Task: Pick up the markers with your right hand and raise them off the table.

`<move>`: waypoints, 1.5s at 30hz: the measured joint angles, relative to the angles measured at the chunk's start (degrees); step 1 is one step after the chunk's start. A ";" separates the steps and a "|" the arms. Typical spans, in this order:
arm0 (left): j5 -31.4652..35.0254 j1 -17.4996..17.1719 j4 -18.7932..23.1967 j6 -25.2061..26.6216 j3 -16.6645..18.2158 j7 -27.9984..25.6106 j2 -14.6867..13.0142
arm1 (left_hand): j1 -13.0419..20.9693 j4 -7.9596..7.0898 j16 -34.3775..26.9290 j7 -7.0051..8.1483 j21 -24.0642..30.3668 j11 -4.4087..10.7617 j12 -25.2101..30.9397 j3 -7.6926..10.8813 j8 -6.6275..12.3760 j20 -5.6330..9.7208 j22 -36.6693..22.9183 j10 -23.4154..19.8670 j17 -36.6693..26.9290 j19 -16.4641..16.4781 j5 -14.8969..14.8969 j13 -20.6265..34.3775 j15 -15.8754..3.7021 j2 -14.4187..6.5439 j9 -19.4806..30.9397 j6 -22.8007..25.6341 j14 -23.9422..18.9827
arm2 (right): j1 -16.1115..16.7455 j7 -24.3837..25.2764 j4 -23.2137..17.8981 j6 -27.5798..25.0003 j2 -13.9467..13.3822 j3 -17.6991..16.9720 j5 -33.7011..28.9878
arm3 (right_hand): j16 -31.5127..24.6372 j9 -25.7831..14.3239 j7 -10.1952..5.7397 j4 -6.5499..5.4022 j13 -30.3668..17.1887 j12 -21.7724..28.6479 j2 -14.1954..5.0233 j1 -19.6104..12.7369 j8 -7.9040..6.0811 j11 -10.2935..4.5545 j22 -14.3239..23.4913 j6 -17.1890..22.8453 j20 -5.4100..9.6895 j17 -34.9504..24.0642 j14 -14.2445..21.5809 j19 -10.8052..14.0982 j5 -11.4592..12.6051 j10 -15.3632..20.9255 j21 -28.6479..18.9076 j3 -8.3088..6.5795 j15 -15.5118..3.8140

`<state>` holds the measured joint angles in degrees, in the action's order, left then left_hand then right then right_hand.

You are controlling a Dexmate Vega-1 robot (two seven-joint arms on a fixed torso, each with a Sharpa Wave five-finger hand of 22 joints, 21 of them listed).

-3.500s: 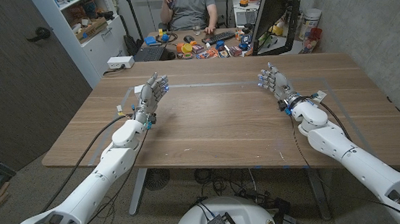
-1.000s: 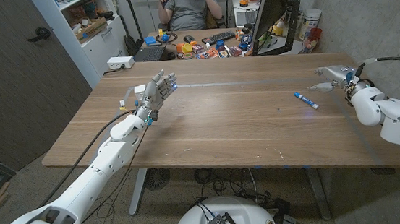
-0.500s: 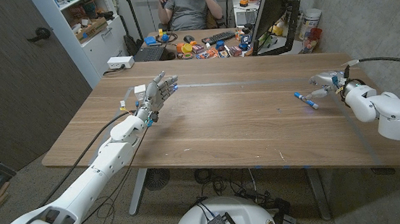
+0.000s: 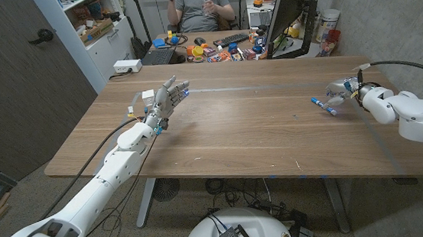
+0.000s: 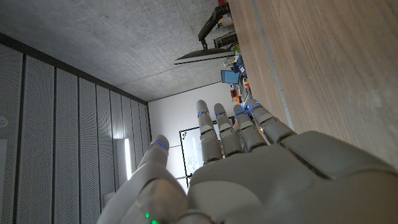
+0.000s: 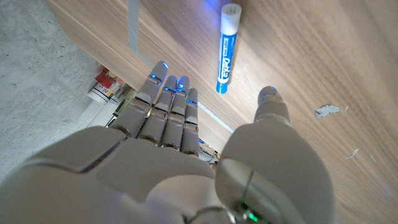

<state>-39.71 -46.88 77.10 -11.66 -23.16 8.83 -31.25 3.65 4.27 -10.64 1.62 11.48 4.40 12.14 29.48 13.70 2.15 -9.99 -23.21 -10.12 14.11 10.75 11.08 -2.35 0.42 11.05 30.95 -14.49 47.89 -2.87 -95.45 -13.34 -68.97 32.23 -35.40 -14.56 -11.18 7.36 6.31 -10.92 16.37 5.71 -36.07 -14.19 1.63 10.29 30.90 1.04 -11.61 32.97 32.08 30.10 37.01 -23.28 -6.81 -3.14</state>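
The open, empty right hand point(image 4: 345, 88) sits just beside the blue dry-erase marker point(image 6: 226, 48), whose long axis runs along the gap between thumb and fingers point(image 6: 166, 99).

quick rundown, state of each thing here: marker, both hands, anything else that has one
marker: lying on the table, cap on, not gripped
right hand: open, fingers spread beside the marker, holding nothing
left hand: open, fingers extended, raised over the table, holding nothing
laptop: open, on the desk behind
person: seated at the far desk
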 measured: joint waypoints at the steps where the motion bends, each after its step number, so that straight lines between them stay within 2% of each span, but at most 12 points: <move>1: 0.02 0.00 0.02 0.03 -0.04 0.00 0.00 | 0.00 0.00 0.00 -0.32 0.00 0.00 0.00 0.00 0.00 0.00 0.00 0.00 0.00 0.00 0.00 0.00 0.00 0.00 0.00 0.30 0.00 | -0.13 -0.37 0.07 0.15 0.02 0.09 -0.37 | 0.28 0.00 -0.14 0.00 0.00 -0.08 -0.01 -0.01 0.01 0.00 0.00 -0.14 0.15 0.00 -0.65 -0.20 0.21 0.00 0.00 0.00 0.03; 4: 0.16 0.02 0.11 0.13 -0.24 0.09 0.00 | 0.00 0.00 0.00 -1.63 0.00 0.31 0.00 0.00 0.00 0.00 0.00 -0.31 0.00 0.00 0.00 0.00 0.00 0.00 0.00 0.38 0.00 | -0.86 -1.72 0.35 0.73 0.15 0.77 -1.60 | 0.64 0.00 -0.41 0.20 0.00 -0.41 -0.01 -0.01 0.22 0.02 0.00 -0.41 -0.01 -0.20 -1.17 -0.85 0.44 -0.60 0.44 0.28 0.35; 11: 0.81 0.00 1.22 0.34 -0.47 -0.49 -0.22 | 0.00 0.22 0.04 -1.84 0.00 0.08 0.00 0.12 0.00 0.00 0.00 0.07 -0.03 0.00 0.00 0.00 0.04 0.00 0.00 0.57 0.68 | -2.21 -4.21 1.10 2.04 0.64 1.88 -3.94 | 0.64 0.27 -2.33 -0.32 0.00 -0.41 -0.62 0.00 0.22 0.54 0.00 1.58 0.39 -0.27 -1.16 -1.66 0.87 -0.07 1.27 0.80 0.36; 16: 1.18 -0.65 2.10 0.34 -0.41 -1.91 -0.20 | -0.22 0.41 0.35 -2.15 0.00 0.30 -0.49 0.06 -0.41 0.00 0.00 1.56 -0.16 -0.01 0.00 -0.01 0.29 -0.22 -0.13 0.26 1.59 | -3.00 -5.30 1.71 2.78 1.01 2.38 -5.24 | 0.64 0.27 -2.97 -0.55 -0.01 -0.41 -1.38 -0.15 0.06 0.18 -0.01 3.05 0.70 -0.36 -1.15 -1.97 0.87 1.11 1.67 1.04 0.36; 20: 1.63 -1.00 2.62 0.12 -0.32 -2.67 -0.18 | -0.22 0.41 0.36 -2.14 0.00 0.31 -0.72 0.06 -0.41 0.00 0.00 1.57 -0.16 -0.01 0.00 -0.01 0.00 -0.23 -0.13 0.26 1.88 | -3.58 -6.14 2.31 3.47 1.32 2.62 -5.97 | 0.64 0.26 -3.55 -0.55 -0.01 -0.17 -2.24 -0.27 -0.45 -0.10 -0.01 5.37 0.70 -0.53 -0.81 -1.97 1.32 3.21 2.07 1.37 0.02; 28: 2.49 -1.62 3.75 -0.93 -0.22 -3.77 -0.29 | -0.22 0.41 0.36 -2.14 0.00 0.01 -0.71 0.06 -0.41 0.00 0.00 1.87 -0.15 -0.01 0.00 -0.01 0.00 -0.22 -0.13 0.26 1.88 | -4.69 -6.93 4.23 4.57 2.18 3.27 -6.80 | 0.35 0.26 -5.08 -0.46 -0.01 1.14 -4.71 -2.15 -1.11 -1.13 0.21 10.39 1.96 -0.53 0.60 -1.52 1.76 7.78 2.33 1.62 0.09; 31: 2.66 -1.77 4.03 -1.20 -0.19 -3.93 -0.34 | -0.22 0.41 0.36 -2.14 0.00 0.01 -0.71 0.06 -0.41 0.00 0.00 1.87 -0.15 -0.01 0.00 -0.01 0.00 -0.22 -0.12 0.26 1.88 | -4.90 -6.95 4.76 4.80 2.43 3.47 -7.09 | 0.33 0.34 -6.15 -0.09 -0.01 1.84 -5.88 -3.32 -1.73 -2.31 0.26 13.51 1.95 -0.80 0.63 -1.53 1.76 10.49 3.12 1.99 -0.05; 33: 2.75 -1.88 4.20 -1.45 -0.17 -4.05 -0.37 | -0.22 0.60 0.36 -2.14 0.00 0.01 -0.71 0.26 -0.41 0.00 0.00 1.87 -0.15 -0.01 0.00 -0.01 0.00 -0.22 -0.12 0.26 1.88 | -4.95 -6.85 5.08 4.83 2.59 3.57 -7.25 | 0.62 0.56 -7.10 0.13 -0.01 2.49 -7.00 -4.44 -1.92 -3.26 0.34 15.87 1.70 -0.99 -0.23 -1.79 1.76 12.58 3.58 1.97 0.05; 35: 2.78 -1.99 4.38 -1.59 -0.14 -4.10 -0.39 | -0.22 0.64 0.36 -2.14 0.00 0.01 -0.71 0.30 -0.41 0.00 0.00 1.87 -0.15 -0.01 0.00 -0.01 0.00 -0.22 -0.12 0.26 1.88 | -4.91 -6.48 5.32 4.83 2.71 3.64 -7.34 | 0.64 0.59 -7.99 1.15 -0.01 3.17 -8.79 -6.27 -2.40 -4.34 0.53 18.72 1.71 -1.16 -0.21 -1.77 1.76 15.12 3.59 1.74 0.05; 38: 2.85 -2.15 4.54 -1.72 -0.13 -4.14 -0.42 | -0.22 0.64 0.36 -2.14 0.00 0.01 -0.71 0.30 -0.41 0.00 0.00 1.87 -0.15 -0.01 0.00 -0.01 0.00 -0.22 -0.12 0.26 1.87 | -4.67 -5.82 5.52 4.79 2.79 3.67 -7.37 | 0.15 0.60 -9.09 2.51 -0.01 3.84 -10.06 -10.94 -2.45 -5.46 0.75 21.88 1.74 -1.50 1.74 -1.26 1.76 18.61 3.59 1.14 -0.09; 42: 2.89 -2.37 4.75 -2.01 -0.11 -4.22 -0.42 | -0.22 0.64 0.36 -2.14 0.00 0.01 -0.71 0.30 -0.81 0.00 0.00 1.87 -0.15 -0.01 0.00 -0.01 0.00 -0.22 -0.12 0.26 1.87 | -4.04 -4.43 5.63 4.26 2.85 3.67 -7.37 | -0.07 0.63 -10.35 3.46 0.12 4.50 -10.30 -16.41 -2.43 -7.43 0.80 23.70 1.92 -1.55 3.95 0.13 1.69 22.24 3.32 0.20 -0.35; 45: 2.89 -2.51 4.84 -2.18 -0.09 -4.26 -0.43 | -0.22 0.64 0.36 -2.13 0.00 0.01 -0.71 0.30 -0.89 0.00 0.00 1.87 -0.15 -0.01 0.00 -0.01 0.00 -0.22 -0.12 0.26 1.87 | -3.51 -3.43 5.58 3.78 2.85 3.53 -7.38 | -0.07 0.70 -10.00 3.80 0.24 5.14 -10.58 -20.04 -2.07 -8.07 1.06 24.05 2.14 -1.43 5.67 0.74 1.48 24.58 2.88 -0.20 -0.46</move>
<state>-36.81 -49.39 81.94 -13.84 -23.26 4.57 -31.68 3.43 4.90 -10.29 -0.51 11.47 4.40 11.42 29.78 12.80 2.15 -9.99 -21.34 -10.27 14.10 10.75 11.06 -2.34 0.20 10.93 31.21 -12.62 44.38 -6.30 -89.87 -9.56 -66.13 35.76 -42.78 -14.63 -10.49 -2.63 10.11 -10.68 21.51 -4.86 -56.10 -16.26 -6.43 11.34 54.95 3.18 -13.04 38.64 32.83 31.58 61.59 -20.40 -7.01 -3.60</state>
